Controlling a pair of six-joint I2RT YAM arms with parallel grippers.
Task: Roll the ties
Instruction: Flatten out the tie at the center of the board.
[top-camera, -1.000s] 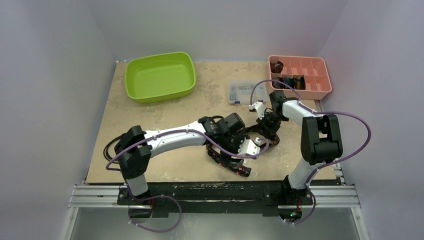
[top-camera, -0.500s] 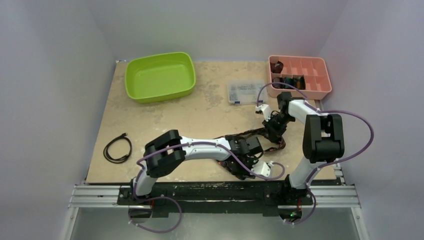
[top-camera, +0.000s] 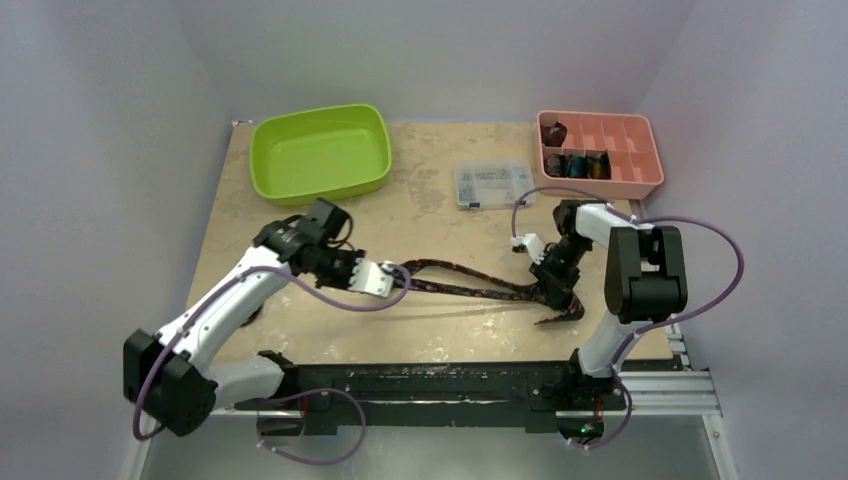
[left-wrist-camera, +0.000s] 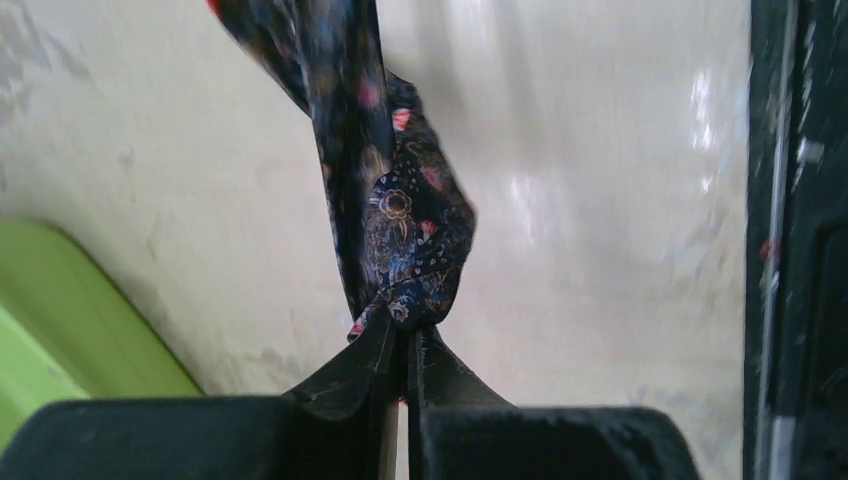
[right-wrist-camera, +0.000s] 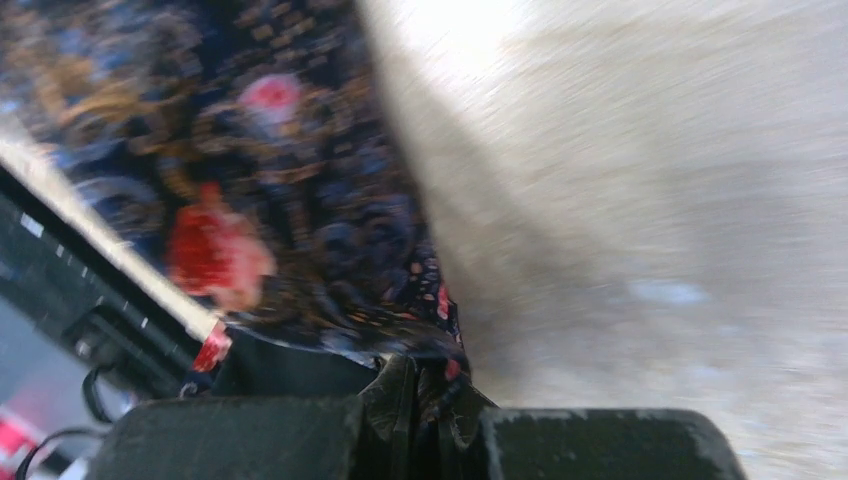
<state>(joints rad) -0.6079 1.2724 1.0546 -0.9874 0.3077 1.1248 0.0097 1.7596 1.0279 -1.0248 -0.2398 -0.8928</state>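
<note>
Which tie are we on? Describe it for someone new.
Start at the tan table, centre-front. The tie is a long dark floral strip stretched from left gripper to right gripper; the other ties sit coiled in the pink tray.

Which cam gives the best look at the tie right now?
Top external: the tie shows at length, strung between the left gripper and right gripper. Left wrist shows only the end pinched in its fingers; right wrist is a blurred close-up of fabric.

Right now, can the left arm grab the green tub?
Probably not yet: the green tub sits close with nothing between, but the left gripper is shut on the necktie.
</note>
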